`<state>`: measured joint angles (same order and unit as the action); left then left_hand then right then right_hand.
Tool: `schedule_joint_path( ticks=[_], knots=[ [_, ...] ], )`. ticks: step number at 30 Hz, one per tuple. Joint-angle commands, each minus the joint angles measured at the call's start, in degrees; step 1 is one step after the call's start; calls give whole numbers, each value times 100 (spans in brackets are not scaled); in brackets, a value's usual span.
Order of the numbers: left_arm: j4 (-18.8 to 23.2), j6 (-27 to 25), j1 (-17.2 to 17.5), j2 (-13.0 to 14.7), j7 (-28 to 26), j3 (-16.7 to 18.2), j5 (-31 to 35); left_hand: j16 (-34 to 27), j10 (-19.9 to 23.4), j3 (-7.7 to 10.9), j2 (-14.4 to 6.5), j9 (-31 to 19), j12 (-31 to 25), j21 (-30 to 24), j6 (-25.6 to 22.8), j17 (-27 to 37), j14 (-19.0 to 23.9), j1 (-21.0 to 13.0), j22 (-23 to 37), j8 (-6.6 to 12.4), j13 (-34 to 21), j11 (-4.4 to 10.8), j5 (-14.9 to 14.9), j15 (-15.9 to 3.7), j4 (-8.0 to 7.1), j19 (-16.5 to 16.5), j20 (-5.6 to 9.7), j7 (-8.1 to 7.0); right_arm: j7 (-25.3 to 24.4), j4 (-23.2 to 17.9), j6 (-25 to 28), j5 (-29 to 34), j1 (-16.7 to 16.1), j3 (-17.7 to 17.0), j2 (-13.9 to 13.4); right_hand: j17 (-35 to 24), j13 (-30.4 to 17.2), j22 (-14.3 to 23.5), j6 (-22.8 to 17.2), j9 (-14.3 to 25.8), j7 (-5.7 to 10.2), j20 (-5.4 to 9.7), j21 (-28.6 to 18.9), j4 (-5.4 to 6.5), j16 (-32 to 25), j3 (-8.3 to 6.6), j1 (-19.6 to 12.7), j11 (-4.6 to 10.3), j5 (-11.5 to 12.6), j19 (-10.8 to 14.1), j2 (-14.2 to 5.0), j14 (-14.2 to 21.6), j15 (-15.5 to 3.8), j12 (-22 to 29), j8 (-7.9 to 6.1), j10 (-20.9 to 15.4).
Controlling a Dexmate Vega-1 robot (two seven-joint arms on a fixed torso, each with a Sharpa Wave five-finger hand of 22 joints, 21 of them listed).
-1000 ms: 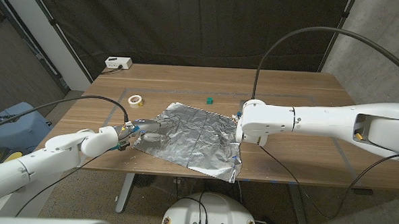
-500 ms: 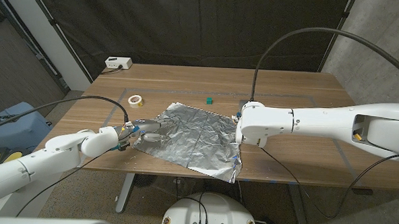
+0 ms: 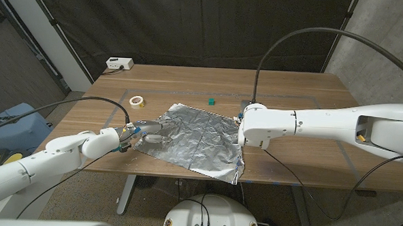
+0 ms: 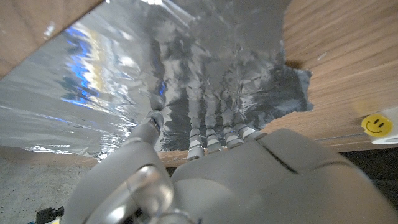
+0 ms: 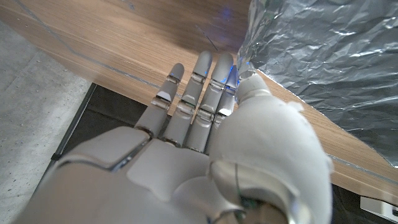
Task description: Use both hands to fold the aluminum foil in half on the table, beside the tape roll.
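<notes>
Crinkled shiny aluminum foil point(image 3: 195, 136), matt grained wooden table point(image 3: 291, 90)

Left hand point(image 3: 148, 132) fingers outstretched; right hand point(image 5: 205, 99) fingers straight, together.

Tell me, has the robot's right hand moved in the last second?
Barely: the right hand has edged slightly toward the table's near edge.

The crinkled silver aluminum foil sheet point(image 3: 195, 140) lies mid-surface on the brown wooden surface point(image 3: 311, 97), its front corner overhanging the near edge; the white tape roll point(image 3: 137, 101) sits behind-left, the small green cube point(image 3: 211, 100) behind.
</notes>
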<state>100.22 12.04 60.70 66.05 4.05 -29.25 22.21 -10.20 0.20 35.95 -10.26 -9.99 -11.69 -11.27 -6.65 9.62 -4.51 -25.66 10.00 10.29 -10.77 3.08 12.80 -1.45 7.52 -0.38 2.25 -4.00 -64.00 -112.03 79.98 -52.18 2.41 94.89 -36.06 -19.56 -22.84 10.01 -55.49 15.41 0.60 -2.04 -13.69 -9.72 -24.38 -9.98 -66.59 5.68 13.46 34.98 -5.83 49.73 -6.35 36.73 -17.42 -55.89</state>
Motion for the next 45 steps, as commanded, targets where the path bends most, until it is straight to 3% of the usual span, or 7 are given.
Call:
schedule_joint_path(
  ticks=[1, 45],
  knots=[
    [15, 7, 11, 7, 5, 3, -4, -18, 42, 21, 3, -20, -33, -41, -36, 4, 31, -71, 10, 29, -14, 22, 27, 10, 32, 118, -16, 10, 0, -222, 0, 26, 121, 93, -111, -32, -12, 9, -53, 9, -2, -2, 0, 12, -23, -51, -86, 16, -4, 53, 6, 62, -481, 29, -15, -59],
    [-65, 82, -47, -80, 88, -51, -78, -16, 80, -9, 16, -21, -37, -36, -68, 5, 80, -176, 11, 30, -14, 36, 14, 7, 62, 158, -16, 4, 0, -475, 0, -307, 1049, 497, 105, -68, -2, 13, -159, 10, -11, -50, 45, 44, -75, -61, -289, 9, -94, 112, -28, 165, -486, 90, 23, -129]
  ],
)
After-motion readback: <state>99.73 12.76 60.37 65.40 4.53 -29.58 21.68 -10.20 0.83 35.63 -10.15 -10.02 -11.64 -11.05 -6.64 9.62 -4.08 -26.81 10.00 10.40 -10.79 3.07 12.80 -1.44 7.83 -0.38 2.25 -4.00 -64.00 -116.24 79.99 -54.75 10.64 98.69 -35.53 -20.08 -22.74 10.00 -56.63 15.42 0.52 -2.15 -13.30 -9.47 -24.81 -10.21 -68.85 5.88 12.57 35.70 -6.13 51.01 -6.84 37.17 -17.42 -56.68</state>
